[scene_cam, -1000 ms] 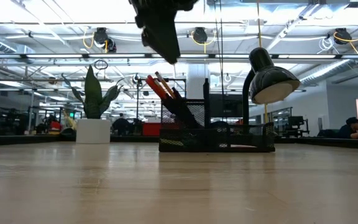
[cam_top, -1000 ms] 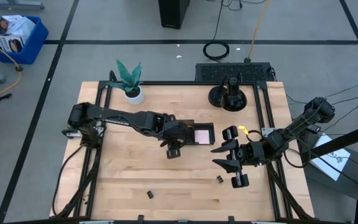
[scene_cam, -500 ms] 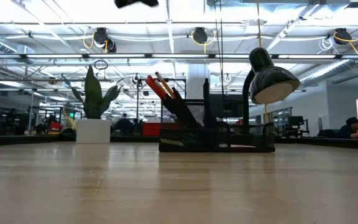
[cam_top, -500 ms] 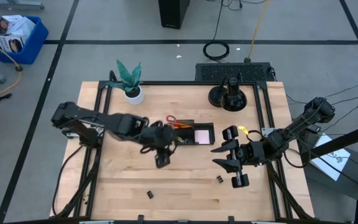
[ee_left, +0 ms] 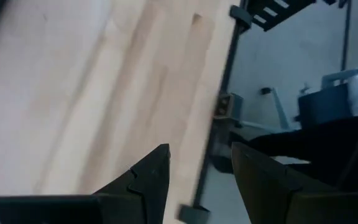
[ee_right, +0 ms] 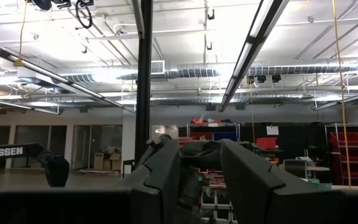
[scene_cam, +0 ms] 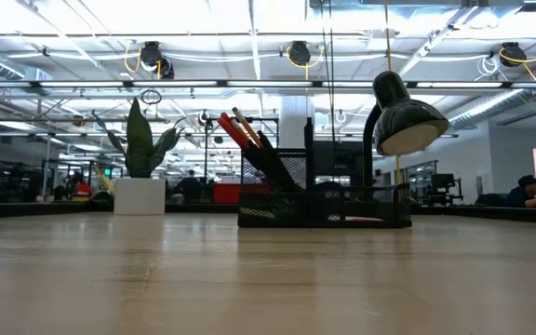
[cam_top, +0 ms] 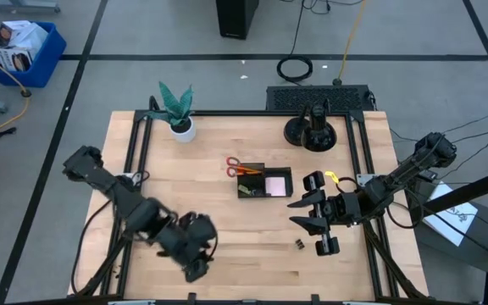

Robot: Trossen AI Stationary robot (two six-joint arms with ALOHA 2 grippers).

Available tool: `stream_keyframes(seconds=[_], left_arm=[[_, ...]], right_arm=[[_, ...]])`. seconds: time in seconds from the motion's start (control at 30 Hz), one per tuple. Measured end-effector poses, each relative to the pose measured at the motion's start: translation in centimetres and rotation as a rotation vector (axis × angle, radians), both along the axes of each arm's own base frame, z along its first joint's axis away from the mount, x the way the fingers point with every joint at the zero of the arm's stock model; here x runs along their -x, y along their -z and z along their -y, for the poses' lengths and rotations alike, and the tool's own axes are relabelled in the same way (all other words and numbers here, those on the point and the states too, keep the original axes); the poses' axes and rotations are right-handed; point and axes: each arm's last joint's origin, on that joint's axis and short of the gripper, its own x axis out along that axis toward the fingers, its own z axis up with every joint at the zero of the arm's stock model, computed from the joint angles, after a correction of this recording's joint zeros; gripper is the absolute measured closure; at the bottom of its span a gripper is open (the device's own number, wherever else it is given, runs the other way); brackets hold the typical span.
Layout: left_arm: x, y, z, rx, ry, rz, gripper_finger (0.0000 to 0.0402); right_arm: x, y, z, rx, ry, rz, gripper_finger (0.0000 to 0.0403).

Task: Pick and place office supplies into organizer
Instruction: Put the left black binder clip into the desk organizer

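Observation:
The black organizer [cam_top: 265, 182] stands mid-table. Red-handled scissors [cam_top: 237, 167] lean out of its left end, and a pink sticky-note pad [cam_top: 274, 184] lies in its right compartment. In the low view, scissors and orange pencils [scene_cam: 242, 132] stick up from it. A tiny black binder clip [cam_top: 298, 245] lies on the wood near the front. My left gripper [cam_top: 195, 271] hangs open and empty over the table's near-left part; the wrist view shows bare wood [ee_left: 104, 93] under it. My right gripper [cam_top: 306, 217] waits open at the right, tilted up.
A potted green plant [cam_top: 176, 110] stands at the far left. A black desk lamp [cam_top: 312, 131] stands at the far right, its head [scene_cam: 403, 121] above the organizer's right end. A small yellow piece [cam_top: 332, 178] lies by the right arm. The table's black frame edge [ee_left: 219, 106] runs close to my left gripper.
My left gripper has swung from above the organizer toward the table's near-left corner, rolling as it went and staying open. It has left the low view. The organizer with scissors and pad now shows uncovered from above. A second clip near the front edge is now hidden under the arm.

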Motion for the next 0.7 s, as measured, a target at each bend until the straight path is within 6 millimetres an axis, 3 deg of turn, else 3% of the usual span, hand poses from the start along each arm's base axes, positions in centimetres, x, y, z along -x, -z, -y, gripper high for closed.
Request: stream_keyframes(seconds=[0.27,0.5,0.7], left_arm=[[1.9,1.5,4.0,0.091,-0.155,-0.078,0.0224],[1.1,4.9,6.3,0.107,-0.307,-0.182,0.0224],[-0.1,8.6,7.6,0.045,-0.316,-0.270,0.0224]], right_arm=[[0.0,0.1,0.0,-0.016,-0.014,-0.008,0.0293],[-0.1,0.1,-0.1,-0.017,-0.020,-0.018,0.0293],[-0.1,0.2,-0.1,-0.025,-0.025,-0.023,0.0293]])
